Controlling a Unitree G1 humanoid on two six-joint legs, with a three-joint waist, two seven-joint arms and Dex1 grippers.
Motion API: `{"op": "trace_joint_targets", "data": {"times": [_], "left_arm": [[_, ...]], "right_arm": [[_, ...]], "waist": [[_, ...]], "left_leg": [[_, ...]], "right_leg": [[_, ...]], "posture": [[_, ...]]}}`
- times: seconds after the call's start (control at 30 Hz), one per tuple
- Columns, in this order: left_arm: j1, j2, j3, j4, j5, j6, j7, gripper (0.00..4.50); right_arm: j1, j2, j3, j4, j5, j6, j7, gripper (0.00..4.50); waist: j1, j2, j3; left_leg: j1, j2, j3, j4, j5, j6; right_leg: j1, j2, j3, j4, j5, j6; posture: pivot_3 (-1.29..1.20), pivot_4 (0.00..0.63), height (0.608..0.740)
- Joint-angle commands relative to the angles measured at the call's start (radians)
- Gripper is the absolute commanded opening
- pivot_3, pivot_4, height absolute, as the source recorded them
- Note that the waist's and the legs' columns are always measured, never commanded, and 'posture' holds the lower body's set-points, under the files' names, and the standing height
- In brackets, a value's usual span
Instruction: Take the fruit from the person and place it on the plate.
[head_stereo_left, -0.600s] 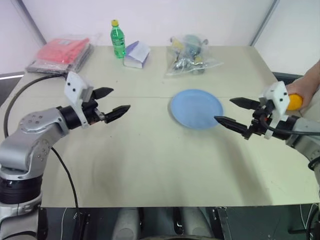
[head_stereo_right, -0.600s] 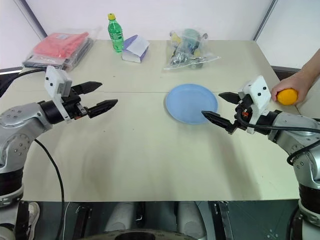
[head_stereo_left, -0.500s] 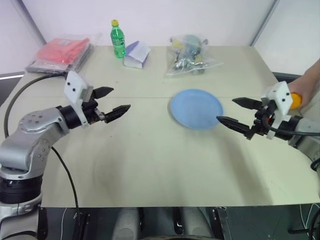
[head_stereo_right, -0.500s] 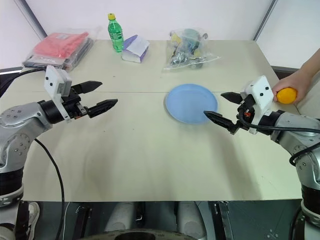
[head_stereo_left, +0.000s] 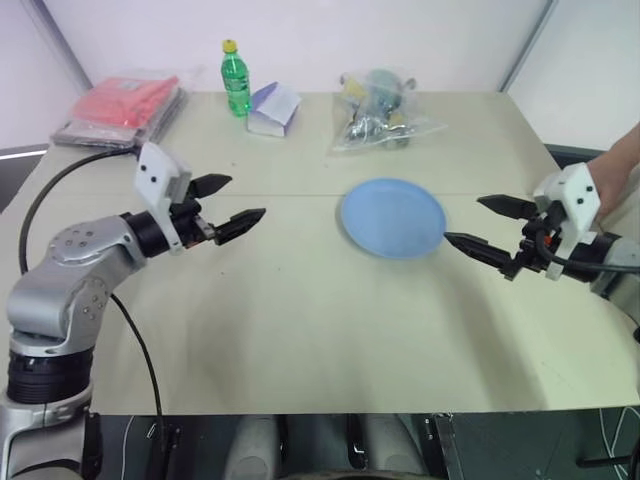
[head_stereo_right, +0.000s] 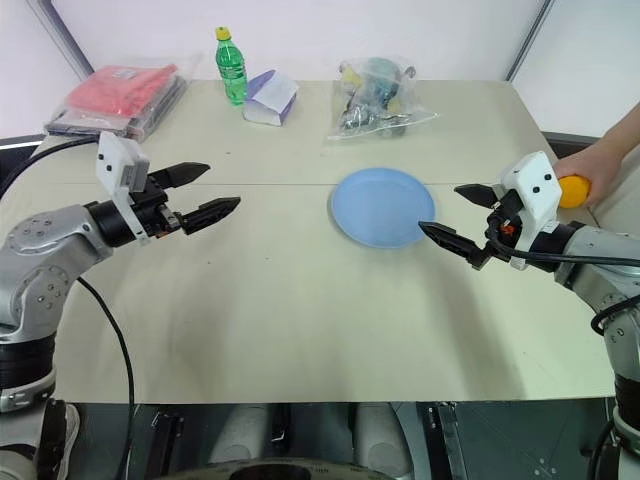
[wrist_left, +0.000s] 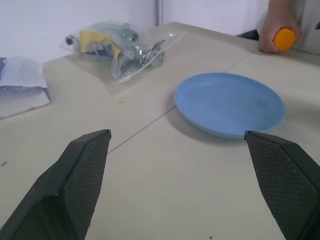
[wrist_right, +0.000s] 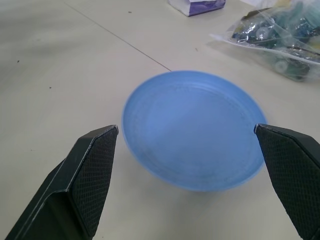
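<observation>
Working down from the table (head_stereo_right: 300, 320): the plate (head_stereo_right: 380, 205) lies bare mid-table; both our grippers, left (head_stereo_right: 197, 190) and right (head_stereo_right: 462, 217), hang wide open, empty. The fruit (head_stereo_right: 572, 190) sits in the person's hand (head_stereo_right: 592, 165) behind our right wrist, so we should swing rightward first.

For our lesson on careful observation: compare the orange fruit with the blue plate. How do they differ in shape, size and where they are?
The fruit is rounded and orange; the plate is flat, round and light blue. The fruit is far smaller than the plate. The fruit is held in the person's hand at the table's right edge, while the plate lies bare on the table near its middle. Neither is touched by a gripper.
</observation>
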Motion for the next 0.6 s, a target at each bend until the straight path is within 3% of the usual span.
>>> {"op": "trace_joint_targets", "data": {"times": [0.03, 0.6], "left_arm": [[0.004, -0.002, 0.012, -0.045, -0.002, -0.017, 0.010, 4.50], [0.014, -0.009, -0.003, -0.040, 0.014, -0.048, 0.024, 4.50]], "right_arm": [[-0.034, -0.017, -0.007, -0.008, 0.001, -0.015, 0.007, 4.45], [-0.073, -0.019, 0.021, 0.004, -0.010, -0.012, 0.026, 4.45]], "waist": [[0.000, 0.000, 0.000], [0.001, 0.000, 0.000]], "left_leg": [[0.000, 0.000, 0.000, 0.000, 0.000, 0.000], [0.000, 0.000, 0.000, 0.000, 0.000, 0.000]], "right_leg": [[0.000, 0.000, 0.000, 0.000, 0.000, 0.000], [0.000, 0.000, 0.000, 0.000, 0.000, 0.000]], "posture": [[0.00, 0.150, 0.731], [0.00, 0.150, 0.731]]}}
